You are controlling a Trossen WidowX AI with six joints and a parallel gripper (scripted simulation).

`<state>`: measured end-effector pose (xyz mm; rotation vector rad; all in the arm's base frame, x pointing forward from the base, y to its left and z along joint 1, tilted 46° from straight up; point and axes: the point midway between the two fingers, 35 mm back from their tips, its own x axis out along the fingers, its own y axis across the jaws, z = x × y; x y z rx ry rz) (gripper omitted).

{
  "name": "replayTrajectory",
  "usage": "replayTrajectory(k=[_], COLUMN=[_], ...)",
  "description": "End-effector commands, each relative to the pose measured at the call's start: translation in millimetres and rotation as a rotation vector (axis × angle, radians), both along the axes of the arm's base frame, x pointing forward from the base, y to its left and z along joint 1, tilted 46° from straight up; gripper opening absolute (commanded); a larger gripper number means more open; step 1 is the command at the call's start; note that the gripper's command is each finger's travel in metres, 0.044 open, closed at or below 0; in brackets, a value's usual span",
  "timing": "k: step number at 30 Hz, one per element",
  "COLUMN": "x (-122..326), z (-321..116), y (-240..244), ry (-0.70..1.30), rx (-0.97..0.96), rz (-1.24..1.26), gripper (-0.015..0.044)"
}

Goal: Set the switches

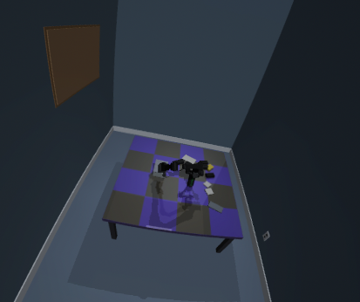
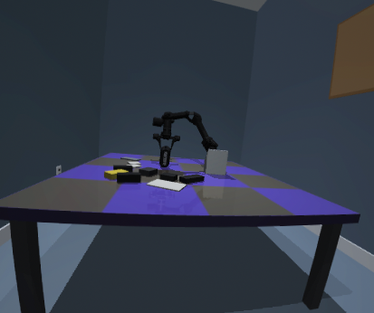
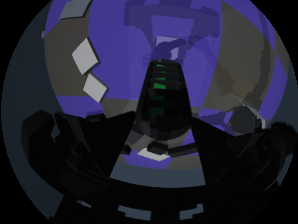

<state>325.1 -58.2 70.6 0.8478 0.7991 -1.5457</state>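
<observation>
Closest to the exterior camera runs the edge of the purple-and-grey checkered table point(image 1: 127, 207) point(image 2: 173, 219) point(image 3: 110, 50), and just in from it a white panel point(image 1: 188, 159) point(image 2: 167, 184) point(image 3: 152, 154) lies flat. Right behind, we've got low black modules: one at the left point(image 2: 129, 177), one in the middle point(image 2: 168, 175), one at the right point(image 2: 191, 179), and a yellow block point(image 1: 210, 167) point(image 2: 115, 174) beside the left one.

Beyond them, here's the action: the gripper point(image 1: 192, 174) point(image 2: 165, 148) point(image 3: 163, 117) points down, its fingers fairly wide apart and clamped on the dark grey controller unit point(image 1: 191, 181) point(image 2: 165, 157) point(image 3: 164, 95). The unit hangs above the table, tipped steeply up on end, a pale patch facing the exterior camera, too small to read! From the wrist, green shows on some of the switches, but the dim light hides their full settings.

Over to the side, a pale panel point(image 2: 216, 162) stands upright by the arm's lower end. Farther back lie two small white cards point(image 1: 209, 191) point(image 2: 133, 163) point(image 3: 95, 87), then a grey plate point(image 1: 215, 207) point(image 2: 130, 158) point(image 3: 76, 8), flat near the far edge.
</observation>
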Motion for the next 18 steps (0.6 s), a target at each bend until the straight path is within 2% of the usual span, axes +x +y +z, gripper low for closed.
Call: replayTrajectory(k=[1, 18], x=[0.5, -0.2], z=[5.0, 15.2], y=[-6.0, -14.1], ry=[-0.002, 0.002], rx=[-0.004, -0.036], rz=[-0.002, 0.000], gripper=[0.0335, 0.0335])
